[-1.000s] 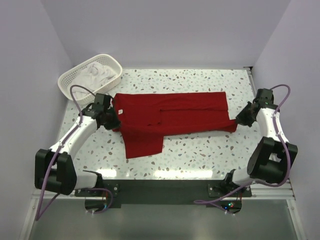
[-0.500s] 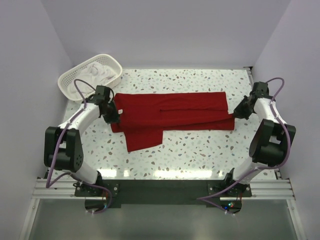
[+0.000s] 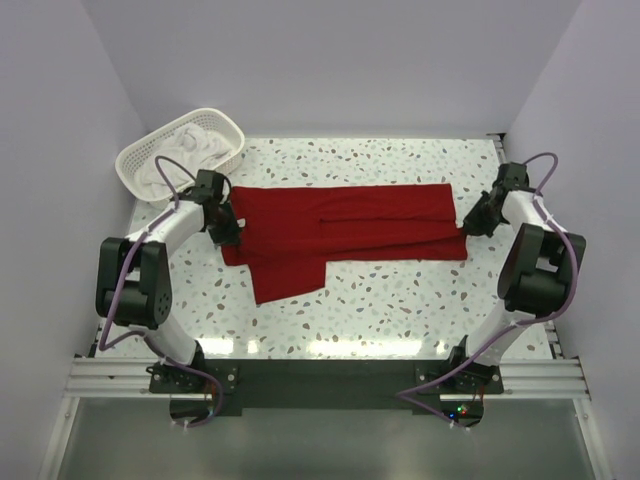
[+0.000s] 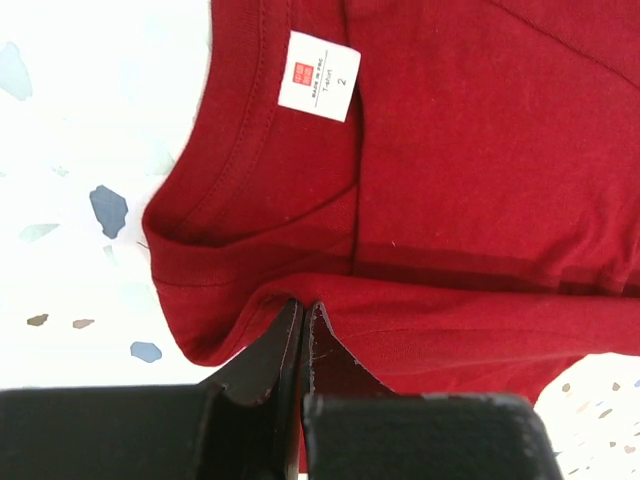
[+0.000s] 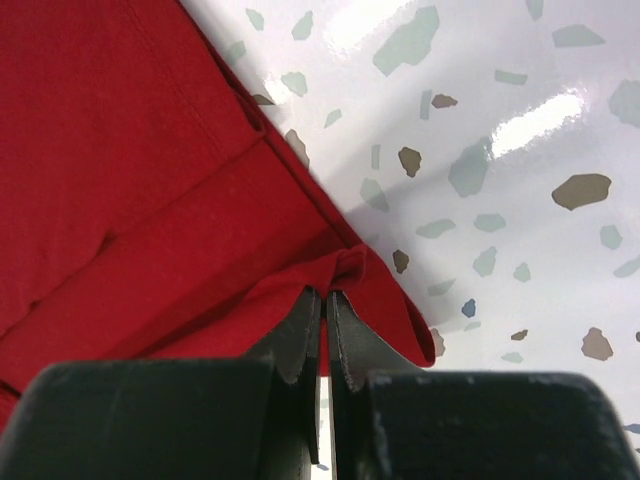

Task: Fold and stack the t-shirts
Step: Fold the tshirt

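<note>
The deep red t-shirt (image 3: 345,228) lies stretched across the speckled table, one sleeve (image 3: 288,277) hanging toward the near edge. My left gripper (image 3: 229,232) is shut on its collar end; in the left wrist view the jaws (image 4: 302,305) pinch red cloth just below the white neck label (image 4: 318,89). At the other end my right gripper (image 3: 466,229) is shut on the hem corner, where a fold of red fabric (image 5: 345,262) bunches between the fingers (image 5: 326,295). White t-shirts (image 3: 190,146) lie crumpled in the basket.
A white lattice basket (image 3: 140,157) stands at the far left corner, just behind the left arm. Purple walls close in the table on three sides. Bare speckled tabletop (image 3: 400,300) lies in front of the shirt.
Both grippers have moved away from the near edge, carrying the shirt's ends with them. The lower fold has drawn up, so the shirt lies straighter and narrower.
</note>
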